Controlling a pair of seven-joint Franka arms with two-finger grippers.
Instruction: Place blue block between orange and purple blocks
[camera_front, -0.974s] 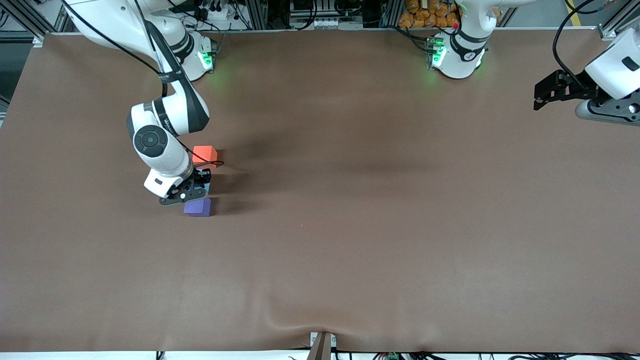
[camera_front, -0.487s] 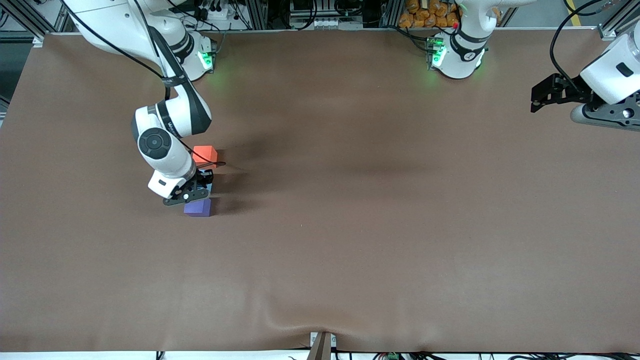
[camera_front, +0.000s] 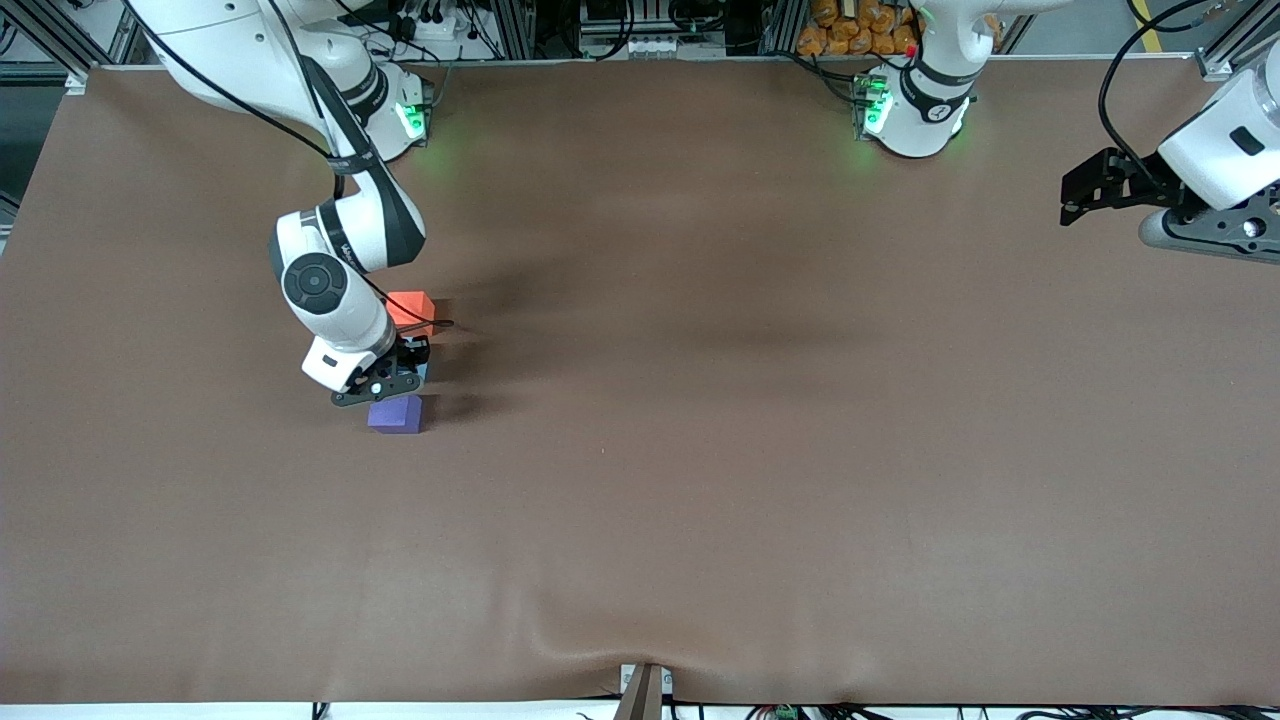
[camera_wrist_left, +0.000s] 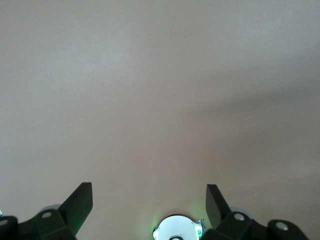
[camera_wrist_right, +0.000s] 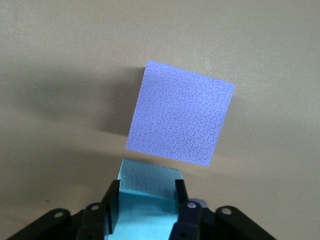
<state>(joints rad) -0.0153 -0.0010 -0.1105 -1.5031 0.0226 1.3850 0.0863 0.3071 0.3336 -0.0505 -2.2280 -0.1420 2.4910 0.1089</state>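
The orange block (camera_front: 412, 308) and the purple block (camera_front: 395, 413) sit apart on the brown table toward the right arm's end, the purple one nearer the front camera. My right gripper (camera_front: 410, 366) is low in the gap between them, shut on the blue block (camera_front: 421, 372), which is mostly hidden under it. In the right wrist view the fingers (camera_wrist_right: 111, 200) grip the blue block (camera_wrist_right: 145, 197) on both sides, close beside the purple block (camera_wrist_right: 181, 120). My left gripper (camera_front: 1075, 197) waits open and empty above the left arm's end of the table; it also shows in the left wrist view (camera_wrist_left: 149, 200).
The brown table cover (camera_front: 700, 450) has a small ripple at its front edge. The left arm's base (camera_wrist_left: 177, 231) with its green light shows in the left wrist view. Clutter and frame rails stand past the table's back edge.
The right arm's wrist has shifted slightly over the blocks while its gripper stays on the blue block between them. The left gripper stayed about where it was.
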